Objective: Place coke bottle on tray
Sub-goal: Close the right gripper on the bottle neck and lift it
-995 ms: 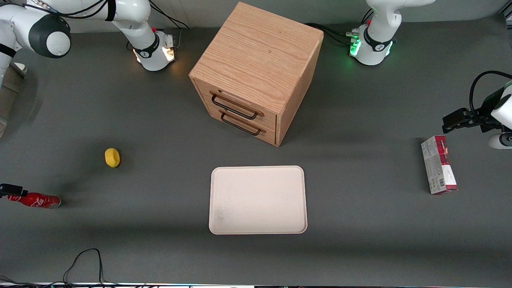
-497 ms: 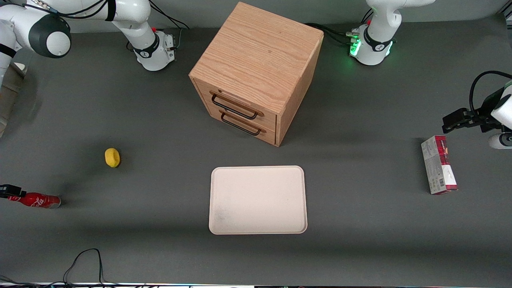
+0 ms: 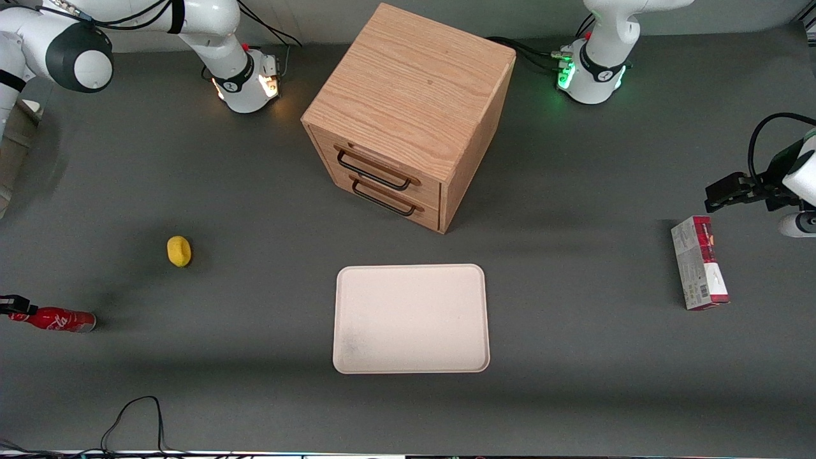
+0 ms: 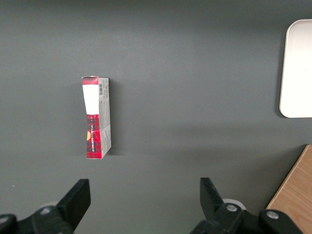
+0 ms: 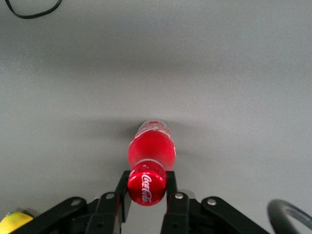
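Two fingers [image 5: 171,184] of the gripper [image 5: 146,187] clamp the capped neck of the coke bottle [image 3: 58,319] (cap toward the wrist camera); the bottle is upright at the working arm's end, silvery base down, well apart from the tray, with the lemon [image 3: 179,250] nearby

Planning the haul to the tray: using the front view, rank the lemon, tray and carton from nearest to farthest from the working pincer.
The pincer grips the coke bottle at the cap.
1. Lemon, close by, slightly farther from the camera.
2. Tray, mid-table.
3. Carton, at the parked arm's end.
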Robot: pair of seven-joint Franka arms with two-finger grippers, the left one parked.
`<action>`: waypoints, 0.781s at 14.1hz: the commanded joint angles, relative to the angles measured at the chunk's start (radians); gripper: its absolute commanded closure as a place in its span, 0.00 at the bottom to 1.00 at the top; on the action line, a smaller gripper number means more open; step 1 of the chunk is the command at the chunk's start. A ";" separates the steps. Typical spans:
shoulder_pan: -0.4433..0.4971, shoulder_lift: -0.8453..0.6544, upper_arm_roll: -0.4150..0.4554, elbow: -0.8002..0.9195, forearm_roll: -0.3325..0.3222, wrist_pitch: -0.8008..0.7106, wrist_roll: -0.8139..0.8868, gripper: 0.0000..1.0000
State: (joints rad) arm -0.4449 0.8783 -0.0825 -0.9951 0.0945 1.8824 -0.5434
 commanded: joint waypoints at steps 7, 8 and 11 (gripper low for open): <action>0.015 -0.048 -0.005 0.027 -0.025 -0.067 -0.029 1.00; 0.014 -0.062 -0.005 0.051 -0.027 -0.104 -0.035 1.00; 0.015 -0.116 -0.011 0.093 -0.032 -0.234 -0.038 1.00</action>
State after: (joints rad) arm -0.4330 0.8208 -0.0842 -0.9260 0.0746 1.7359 -0.5551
